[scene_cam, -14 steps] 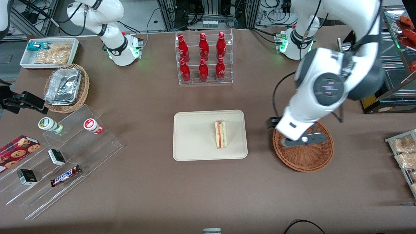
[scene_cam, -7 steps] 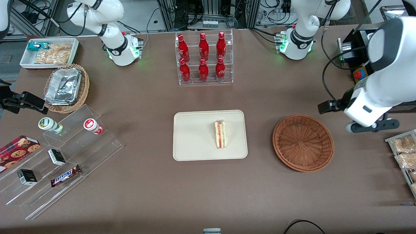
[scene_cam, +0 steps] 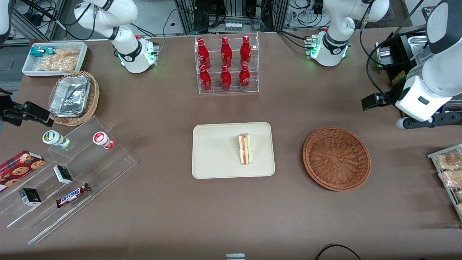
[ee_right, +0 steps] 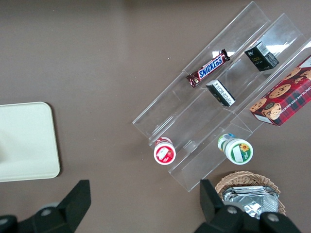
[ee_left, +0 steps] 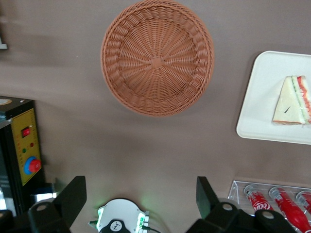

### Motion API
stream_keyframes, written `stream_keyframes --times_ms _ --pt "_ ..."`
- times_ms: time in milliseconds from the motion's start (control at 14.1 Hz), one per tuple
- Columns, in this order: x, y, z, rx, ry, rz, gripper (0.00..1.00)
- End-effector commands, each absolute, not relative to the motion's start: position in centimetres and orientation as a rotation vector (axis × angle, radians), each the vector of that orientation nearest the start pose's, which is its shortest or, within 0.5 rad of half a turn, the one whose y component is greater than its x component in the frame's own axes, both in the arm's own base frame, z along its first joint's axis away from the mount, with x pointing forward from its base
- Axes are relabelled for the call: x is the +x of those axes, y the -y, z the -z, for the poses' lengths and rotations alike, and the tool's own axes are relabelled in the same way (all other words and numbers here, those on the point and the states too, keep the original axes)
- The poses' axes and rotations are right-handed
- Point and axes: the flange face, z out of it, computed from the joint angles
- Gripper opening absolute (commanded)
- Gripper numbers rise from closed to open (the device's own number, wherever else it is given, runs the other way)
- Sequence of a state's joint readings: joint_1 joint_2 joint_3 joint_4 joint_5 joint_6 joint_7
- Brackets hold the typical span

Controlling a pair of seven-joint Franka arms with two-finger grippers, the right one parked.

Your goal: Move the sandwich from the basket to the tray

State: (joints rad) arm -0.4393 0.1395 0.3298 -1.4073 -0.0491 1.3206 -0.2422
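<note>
The sandwich (scene_cam: 245,149) lies on the cream tray (scene_cam: 216,151) at mid-table, its red and green filling facing up. It also shows in the left wrist view (ee_left: 291,100) on the tray (ee_left: 265,97). The reddish-brown woven basket (scene_cam: 336,158) stands empty beside the tray, toward the working arm's end; the wrist view shows its bare inside (ee_left: 157,57). My left gripper (scene_cam: 427,122) hangs high above the table, past the basket toward the working arm's end and a little farther from the front camera. In the wrist view it (ee_left: 140,196) is open and holds nothing.
A clear rack of red bottles (scene_cam: 226,65) stands farther from the camera than the tray. Trays of bagged snacks (scene_cam: 447,169) and a black control box (ee_left: 22,145) sit at the working arm's end. Acrylic steps with snacks (scene_cam: 68,173) and a foil-tray basket (scene_cam: 74,97) lie at the parked arm's end.
My left gripper has left its place over the basket and swung out toward the working arm's end, then a little farther from the camera. The basket is uncovered and empty. The sandwich has not moved.
</note>
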Motion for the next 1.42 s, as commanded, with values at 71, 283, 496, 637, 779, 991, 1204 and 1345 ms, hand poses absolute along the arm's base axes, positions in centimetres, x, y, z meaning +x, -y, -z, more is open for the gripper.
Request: stream_keyframes --times_ms 71,283,496,637,779,991,1204,1345 --pt "54.9 8.2 -61.3 -3.044 0.206 -0.329 1.00" --pt "53.1 7.3 -62.2 -3.054 0.203 -0.326 1.00" --pt "52.1 7.2 -62.5 -3.052 0.193 -0.325 1.00" --pt "51.5 6.8 -62.8 -3.057 0.188 -0.319 1.00" --pt "51.1 7.2 -63.3 -3.058 0.171 -0.297 1.00" --pt "51.4 7.2 -63.4 -3.053 0.172 -0.282 1.00" --pt "51.4 7.2 -63.2 -3.051 0.172 -0.286 1.00" --pt "51.4 7.2 -63.1 -3.053 0.174 -0.289 1.00"
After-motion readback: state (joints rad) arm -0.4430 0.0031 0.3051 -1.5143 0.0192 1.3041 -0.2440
